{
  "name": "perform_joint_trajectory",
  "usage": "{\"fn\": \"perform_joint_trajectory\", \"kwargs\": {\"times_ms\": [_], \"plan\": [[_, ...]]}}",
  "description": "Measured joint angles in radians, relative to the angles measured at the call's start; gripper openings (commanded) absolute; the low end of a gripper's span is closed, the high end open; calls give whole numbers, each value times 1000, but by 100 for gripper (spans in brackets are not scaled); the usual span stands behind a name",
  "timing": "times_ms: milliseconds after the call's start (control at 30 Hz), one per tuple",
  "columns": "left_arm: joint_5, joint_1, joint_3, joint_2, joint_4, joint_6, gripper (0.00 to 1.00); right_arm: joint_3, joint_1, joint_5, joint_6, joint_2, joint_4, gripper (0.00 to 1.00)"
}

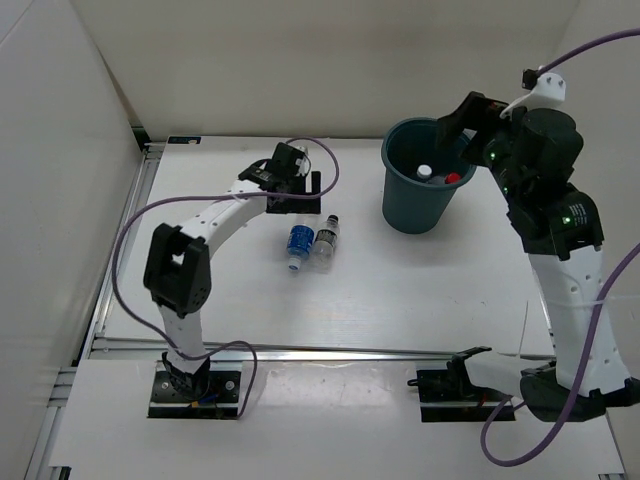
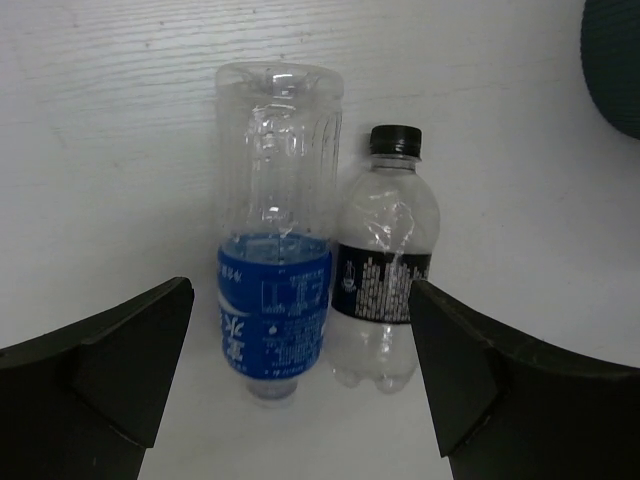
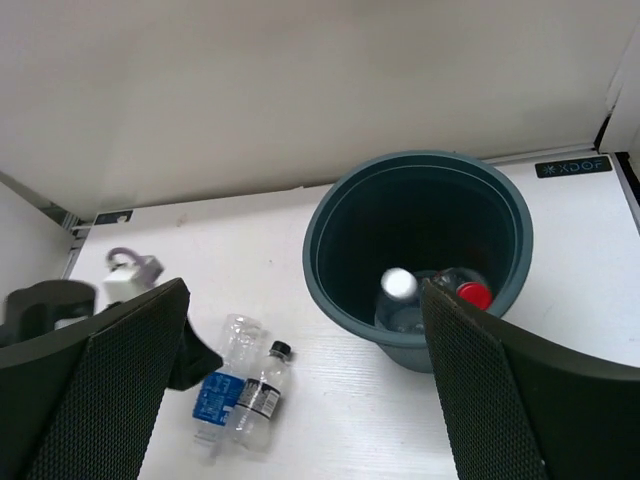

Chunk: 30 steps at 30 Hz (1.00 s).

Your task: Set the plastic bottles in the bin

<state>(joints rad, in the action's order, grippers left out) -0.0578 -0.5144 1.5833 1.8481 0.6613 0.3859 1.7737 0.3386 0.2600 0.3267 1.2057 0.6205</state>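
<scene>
A blue-labelled bottle (image 1: 298,243) and a black-capped bottle (image 1: 326,238) lie side by side on the table; both show in the left wrist view, blue-labelled (image 2: 275,250) and black-capped (image 2: 385,262), and in the right wrist view, blue-labelled (image 3: 222,385) and black-capped (image 3: 259,395). My left gripper (image 1: 296,190) hovers just behind them, open and empty. The teal bin (image 1: 402,205) holds a white-capped bottle (image 3: 398,290) and a red-capped bottle (image 3: 474,294). My right gripper (image 1: 462,125) is open and empty above the bin's right rim (image 3: 322,265).
White walls close the back and left sides. A metal rail (image 1: 330,352) runs along the table's near edge. The left arm's cable (image 1: 130,235) loops over the left side of the table.
</scene>
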Motion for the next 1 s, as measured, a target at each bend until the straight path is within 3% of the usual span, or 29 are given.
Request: {"fn": "perform_joint_trajectory", "kwargs": {"times_ms": [367, 1000], "plan": [[60, 58, 192, 261, -3, 22, 100, -79, -7, -27, -18, -12, 38, 100], [145, 131, 227, 392, -18, 84, 97, -150, -7, 42, -85, -109, 52, 100]]}}
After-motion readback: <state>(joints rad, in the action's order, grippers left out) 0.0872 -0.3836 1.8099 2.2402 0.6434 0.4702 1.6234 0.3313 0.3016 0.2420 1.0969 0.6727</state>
